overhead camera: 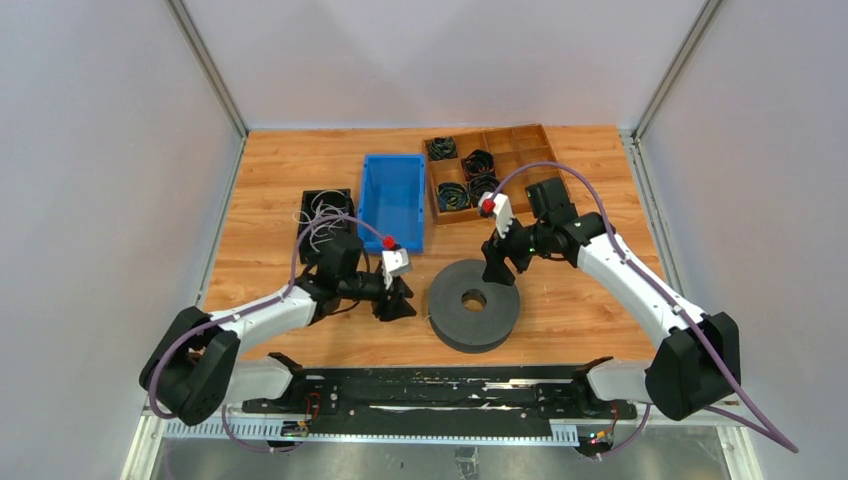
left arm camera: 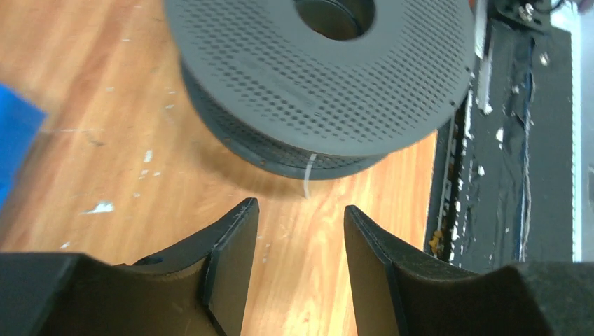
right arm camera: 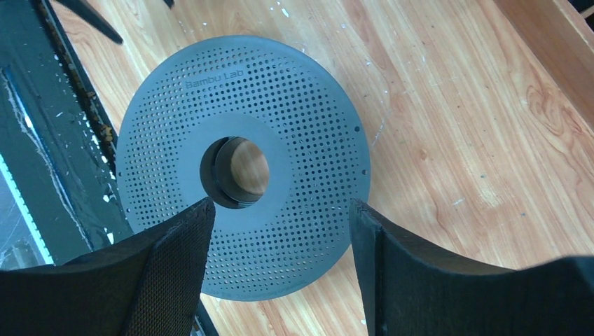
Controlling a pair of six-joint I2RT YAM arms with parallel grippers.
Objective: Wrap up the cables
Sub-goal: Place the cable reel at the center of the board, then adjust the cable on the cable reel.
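- Your left gripper [left arm camera: 300,210] is gaping empty, just left of the spool [overhead camera: 474,303].
- Your right gripper [right arm camera: 281,206] is gaping above it.
- Cables [overhead camera: 322,212] are looping far left of it, a strand [left arm camera: 309,173] poking leftward from its side.

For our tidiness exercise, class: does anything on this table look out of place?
Yes: thin whitish wire spills in loose loops over the black box at left, and a stray wire end pokes from the grey spool.
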